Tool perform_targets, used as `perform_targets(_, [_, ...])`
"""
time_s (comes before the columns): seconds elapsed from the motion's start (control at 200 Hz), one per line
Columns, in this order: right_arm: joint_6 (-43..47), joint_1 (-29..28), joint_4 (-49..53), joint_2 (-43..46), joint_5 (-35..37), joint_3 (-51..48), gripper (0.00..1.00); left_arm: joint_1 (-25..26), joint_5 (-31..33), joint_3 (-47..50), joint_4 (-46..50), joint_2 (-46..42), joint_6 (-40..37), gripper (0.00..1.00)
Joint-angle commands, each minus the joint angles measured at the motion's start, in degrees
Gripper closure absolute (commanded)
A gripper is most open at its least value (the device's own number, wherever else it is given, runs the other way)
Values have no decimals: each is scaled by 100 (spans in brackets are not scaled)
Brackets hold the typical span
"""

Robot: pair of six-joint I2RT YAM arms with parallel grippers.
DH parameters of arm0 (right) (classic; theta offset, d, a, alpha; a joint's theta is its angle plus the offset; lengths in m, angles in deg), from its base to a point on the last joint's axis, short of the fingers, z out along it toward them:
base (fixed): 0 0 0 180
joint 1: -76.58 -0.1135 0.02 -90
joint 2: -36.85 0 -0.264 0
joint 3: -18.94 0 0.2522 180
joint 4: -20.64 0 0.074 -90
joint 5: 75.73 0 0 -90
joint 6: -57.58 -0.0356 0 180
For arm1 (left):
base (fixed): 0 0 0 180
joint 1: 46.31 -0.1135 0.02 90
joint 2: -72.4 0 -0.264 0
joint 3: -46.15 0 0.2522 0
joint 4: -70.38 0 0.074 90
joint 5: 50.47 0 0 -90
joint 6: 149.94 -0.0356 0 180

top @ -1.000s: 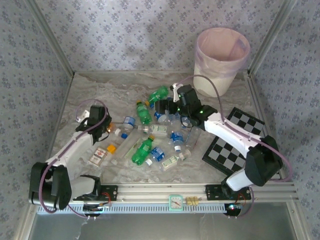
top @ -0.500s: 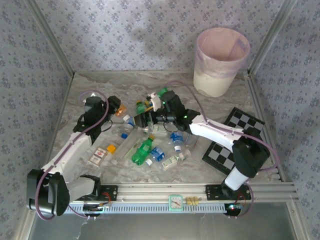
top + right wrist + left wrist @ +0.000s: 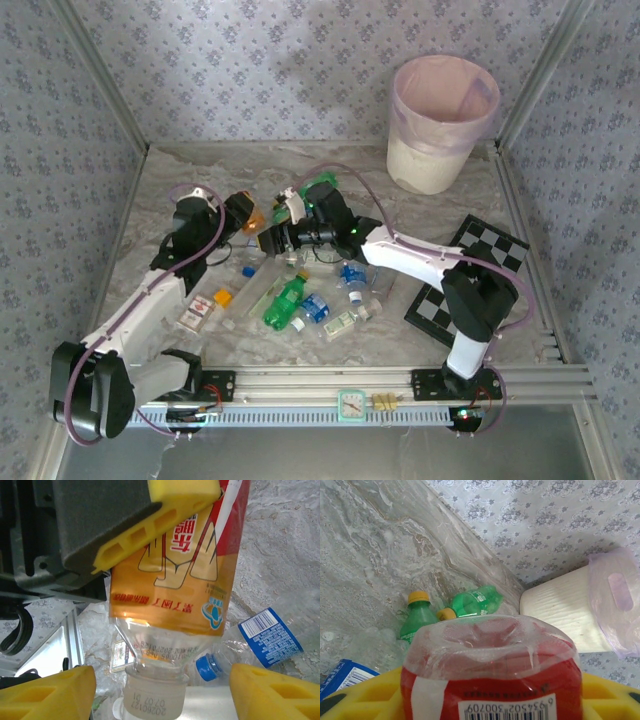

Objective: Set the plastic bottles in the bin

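My left gripper is shut on a clear bottle with a red-and-orange label, held off the table by its body. My right gripper faces it, its yellow fingers open on either side of the bottle's white cap with gaps on both sides. In the top view the right gripper meets the left one above the pile. Green bottles and blue-labelled ones lie on the table. The bin, cream with a pink liner, stands at the far right.
A chessboard lies at the right front. A flat red-and-white packet and a small orange piece lie near the left arm. Several bottles, one green, are scattered in the middle. Patterned walls enclose the table.
The right arm has swung left from the pile's far side to the left gripper and narrowed its jaws around the cap. The left gripper has lifted its bottle up and rightward.
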Motion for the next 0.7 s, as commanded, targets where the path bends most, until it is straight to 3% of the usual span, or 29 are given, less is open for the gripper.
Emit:
perform_targets(0.0, [-31,-29,-24,-129,-158,187,30,32,-78,2,-176,-138,-17,45])
perform_targets(0.33, [-101,-84,-36,-312,-231,261,35,54,-69,15,-185,-157,45,45])
perform_targets(0.695, [-130,-101,-91,-378,-354,314,57,67,-46,50,-194,-144,99,44])
